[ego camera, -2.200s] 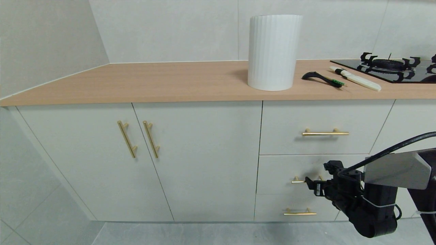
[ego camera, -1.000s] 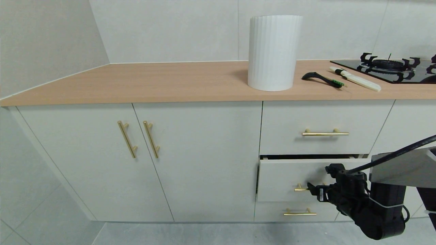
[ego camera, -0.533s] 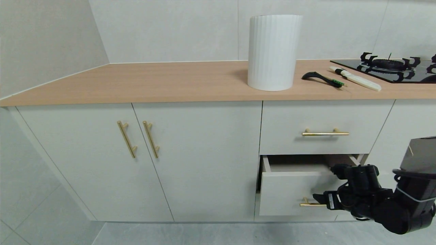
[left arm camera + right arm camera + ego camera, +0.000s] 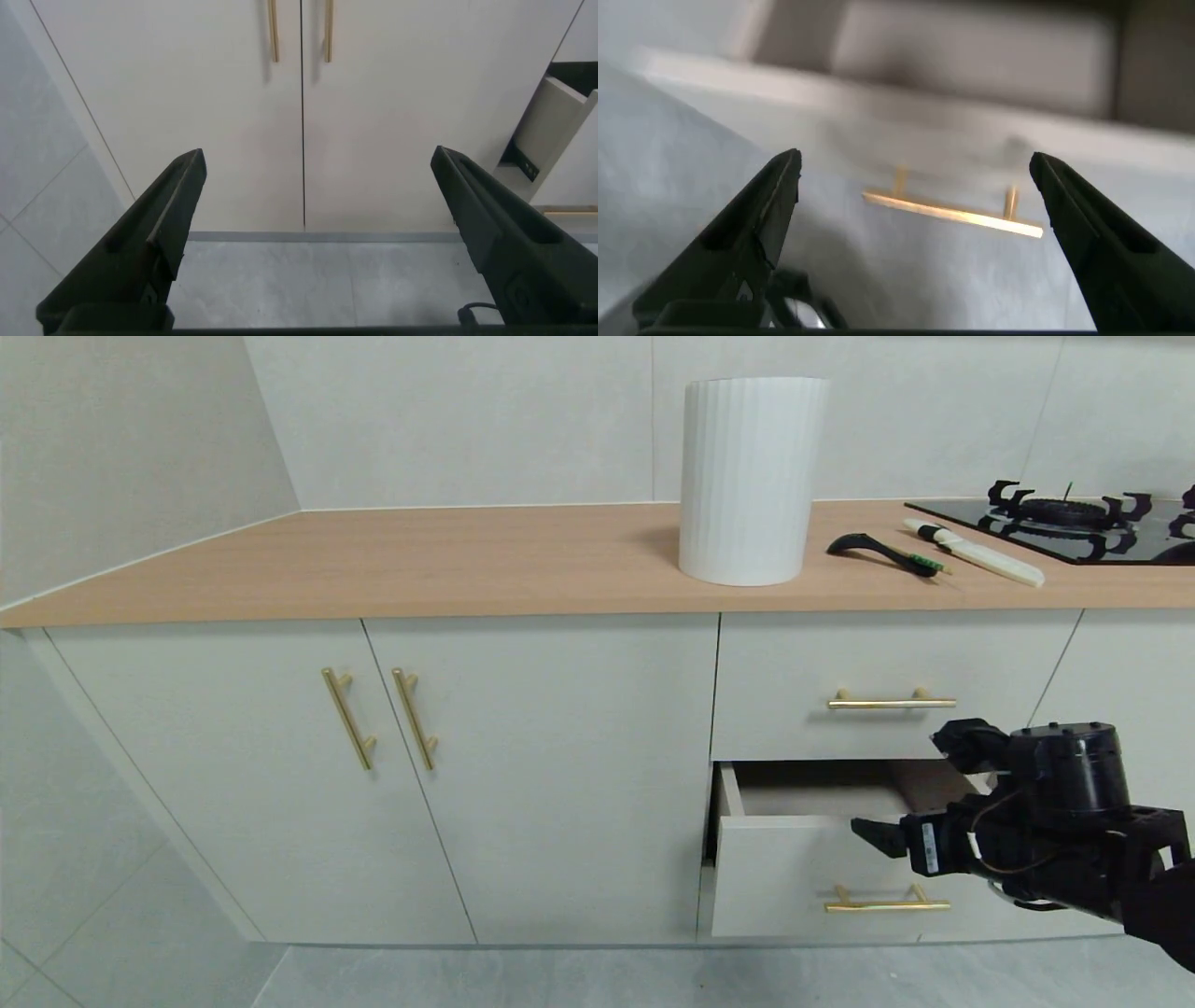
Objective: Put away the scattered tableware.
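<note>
- The peeler (image 4: 885, 554) lies flat on the desk (image 4: 420, 560), to the right of the tall white ribbed canister (image 4: 752, 481) and apart from it. Its long axis runs on a slant. The curved black end points back toward the canister, and the green end points toward the desk's front and right.
- The knife (image 4: 976, 552) lies just to the right of the peeler's green end, on nearly the same slant. Its long white part points toward the front right, and its short end with a dark band points back left. Whether the two touch cannot be told.
- The stove (image 4: 1074, 523) sits at the right end of the desk, close behind the knife's banded end.
- Below the tools, the top drawer (image 4: 868, 663) is closed, and the middle drawer (image 4: 784, 868) stands pulled out. The gold bar handle (image 4: 887, 903) lies level across the middle drawer's front.
- The right pincer (image 4: 920, 784) hovers in front of the open drawer, above the bar handle. Its jaws are spread wide and hold nothing. One finger is up near the lower edge of the top drawer, and the other is over the rim of the middle drawer's front.
- In the right wrist view the handle shows between the two fingers, farther off and untouched.
- The closed top drawer and the desk's front edge lie between the right pincer and the tools above.
- The left pincer (image 4: 318, 196) hangs low and faces the double cabinet doors (image 4: 299, 112) near the floor (image 4: 308, 280). It is opened wide, with nothing between its fingers.
</note>
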